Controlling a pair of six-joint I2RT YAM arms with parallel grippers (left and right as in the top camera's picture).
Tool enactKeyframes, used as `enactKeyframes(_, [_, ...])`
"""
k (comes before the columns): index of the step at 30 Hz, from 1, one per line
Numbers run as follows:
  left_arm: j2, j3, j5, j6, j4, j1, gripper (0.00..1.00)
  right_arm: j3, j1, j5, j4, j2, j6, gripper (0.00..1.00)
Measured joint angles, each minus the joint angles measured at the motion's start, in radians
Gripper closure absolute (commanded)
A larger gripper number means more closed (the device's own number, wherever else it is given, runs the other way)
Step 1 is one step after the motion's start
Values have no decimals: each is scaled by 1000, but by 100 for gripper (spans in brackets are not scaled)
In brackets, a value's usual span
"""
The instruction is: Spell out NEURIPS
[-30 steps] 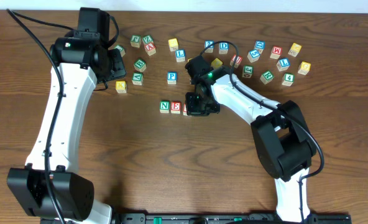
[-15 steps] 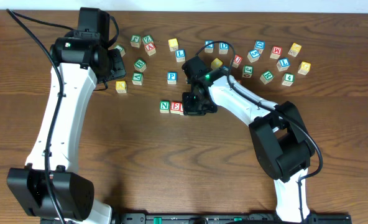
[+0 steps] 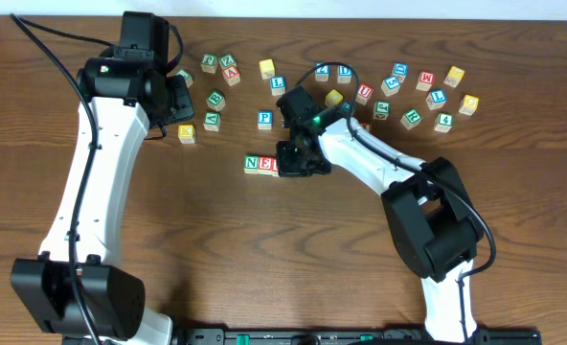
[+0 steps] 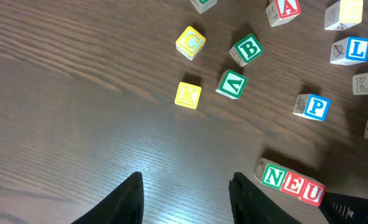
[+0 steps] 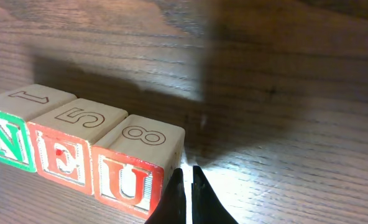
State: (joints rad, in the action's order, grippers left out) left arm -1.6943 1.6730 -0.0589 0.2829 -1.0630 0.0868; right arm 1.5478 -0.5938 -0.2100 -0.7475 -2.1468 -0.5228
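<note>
Right wrist view alone shows numerals carved into the square wooden cubes (image 5: 91, 149); right end effector (image 5: 187, 180) is pinched closed, left end effector (image 4: 185, 190) spread apart.

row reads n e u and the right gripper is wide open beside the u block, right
No: the right gripper is shut, not open, as the right wrist view shows. The row does read N, E, U, with the gripper beside the U block.

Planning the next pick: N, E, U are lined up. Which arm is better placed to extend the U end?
Right, probably: the right gripper, shut, sits beside the U block; the left gripper hovers away near the K block.
</note>
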Motion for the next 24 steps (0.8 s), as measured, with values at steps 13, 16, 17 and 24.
enactKeyframes(13, [0,0,0,0,0,0,56,8,8,4,-36,0,34,99])
enactKeyframes(16, [0,0,0,0,0,0,56,26,13,6,-61,0,52,99])
enactKeyframes(17, [0,0,0,0,0,0,56,32,13,6,-64,0,58,99])
enactKeyframes(24, [0,0,0,0,2,0,56,108,18,30,-94,0,91,99])
